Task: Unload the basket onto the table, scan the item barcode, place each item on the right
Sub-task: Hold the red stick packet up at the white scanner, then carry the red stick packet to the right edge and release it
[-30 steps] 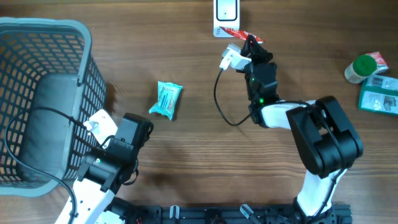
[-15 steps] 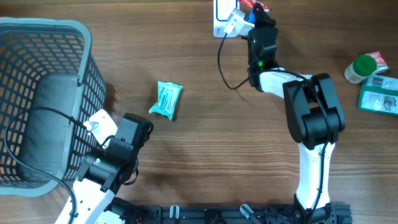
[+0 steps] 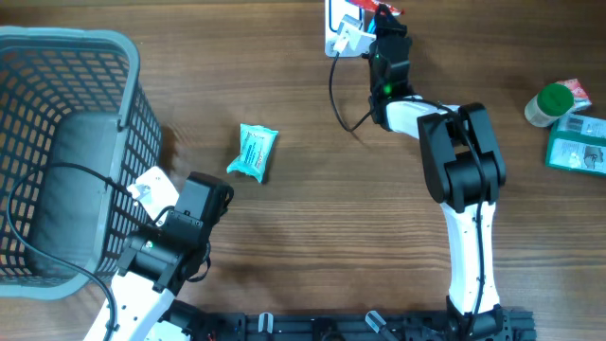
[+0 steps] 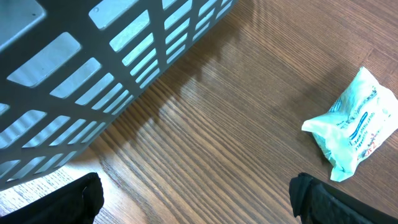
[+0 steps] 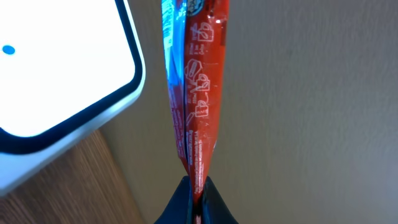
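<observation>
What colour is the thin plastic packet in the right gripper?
Mostly red packet, blue edge; right wrist view.

Print on red wrapper (image 5: 200, 93), teal packet (image 4: 351, 124) illegible.

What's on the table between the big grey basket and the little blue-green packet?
Nothing. Only bare wooden table lies between the basket and the blue-green packet, with the basket's shadow on it. The left wrist view shows it clearly.

Grey basket (image 3: 76, 39), green-capped bottle (image 3: 547, 104)
</observation>
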Tool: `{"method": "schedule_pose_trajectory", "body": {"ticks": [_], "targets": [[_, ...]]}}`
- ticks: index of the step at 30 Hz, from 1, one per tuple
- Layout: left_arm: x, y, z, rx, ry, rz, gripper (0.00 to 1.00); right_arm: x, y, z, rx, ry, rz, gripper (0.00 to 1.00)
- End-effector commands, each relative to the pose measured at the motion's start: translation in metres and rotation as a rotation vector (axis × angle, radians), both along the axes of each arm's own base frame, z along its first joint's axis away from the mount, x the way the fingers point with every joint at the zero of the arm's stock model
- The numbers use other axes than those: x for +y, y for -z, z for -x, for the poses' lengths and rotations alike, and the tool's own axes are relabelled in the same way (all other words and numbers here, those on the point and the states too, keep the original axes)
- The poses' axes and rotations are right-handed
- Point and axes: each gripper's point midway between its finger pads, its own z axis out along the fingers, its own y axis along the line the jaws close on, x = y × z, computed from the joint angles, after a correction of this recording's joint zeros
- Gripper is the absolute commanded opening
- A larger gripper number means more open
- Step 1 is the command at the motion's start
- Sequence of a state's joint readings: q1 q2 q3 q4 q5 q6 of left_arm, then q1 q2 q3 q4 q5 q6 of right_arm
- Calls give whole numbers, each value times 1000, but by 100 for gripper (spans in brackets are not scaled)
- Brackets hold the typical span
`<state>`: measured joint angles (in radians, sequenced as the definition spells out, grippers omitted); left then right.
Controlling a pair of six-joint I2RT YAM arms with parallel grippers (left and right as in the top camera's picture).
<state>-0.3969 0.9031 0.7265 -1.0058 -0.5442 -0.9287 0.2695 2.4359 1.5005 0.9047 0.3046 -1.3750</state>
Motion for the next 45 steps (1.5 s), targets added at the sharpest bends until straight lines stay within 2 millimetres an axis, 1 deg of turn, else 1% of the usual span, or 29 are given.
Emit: {"method": "schedule_pose_trajectory", "body": {"ticks": [1,3,5,8,9,10,11,12,14,15,18,19,21,22,23,24,25,26,27,29,31,32,36,38,40,45], "targets": [[1,0,1,-1,2,-5,100,0,-3,0,-27,64,-110,4],[1,0,1,-1,2,-5,100,-10,-6,1,-43,123,-111,4],[1,0,1,-1,2,-5,100,-20,-17,3,-73,175,-76,4],[1,0,1,-1,2,-5,100,-45,-55,4,-131,233,-120,4],[1,0,1,-1,2,-5,100,-57,-74,6,-162,260,-154,4],[1,0,1,-1,2,-5,100,-75,-94,9,-184,301,-200,4],[1,0,1,-1,2,-5,100,-88,-105,11,-189,334,-232,4],[1,0,1,-1,2,-5,100,-112,-118,16,-186,393,-280,4],[1,0,1,-1,2,-5,100,-142,-132,24,-193,470,-332,4],[1,0,1,-1,2,-5,100,-168,-144,32,-216,535,-370,4],[1,0,1,-1,2,-5,100,-252,-177,68,-333,755,-482,4],[1,0,1,-1,2,-5,100,-268,-182,76,-355,798,-502,4],[1,0,1,-1,2,-5,100,-312,-187,103,-418,935,-568,4],[1,0,1,-1,2,-5,100,-337,-181,118,-433,1017,-598,4],[1,0,1,-1,2,-5,100,-355,-173,129,-426,1076,-613,4],[1,0,1,-1,2,-5,100,-376,-152,141,-368,1148,-624,4],[1,0,1,-1,2,-5,100,-388,-134,150,-313,1191,-639,5],[1,0,1,-1,2,-5,100,-404,-106,164,-239,1247,-691,4],[1,0,1,-1,2,-5,100,-413,-91,174,-209,1282,-745,4],[1,0,1,-1,2,-5,100,-429,-55,194,-140,1337,-921,4],[1,0,1,-1,2,-5,100,-435,-29,204,-68,1345,-1076,4],[1,0,1,-1,2,-5,100,-436,-15,207,-24,1333,-1200,4],[1,0,1,-1,2,-5,100,-427,21,207,122,1229,-1488,4],[1,0,1,-1,2,-5,100,-427,33,209,125,1236,-1552,4],[1,0,1,-1,2,-5,100,-427,44,211,140,1257,-1558,5],[1,0,1,-1,2,-5,100,-425,63,214,171,1292,-1563,6]]}}
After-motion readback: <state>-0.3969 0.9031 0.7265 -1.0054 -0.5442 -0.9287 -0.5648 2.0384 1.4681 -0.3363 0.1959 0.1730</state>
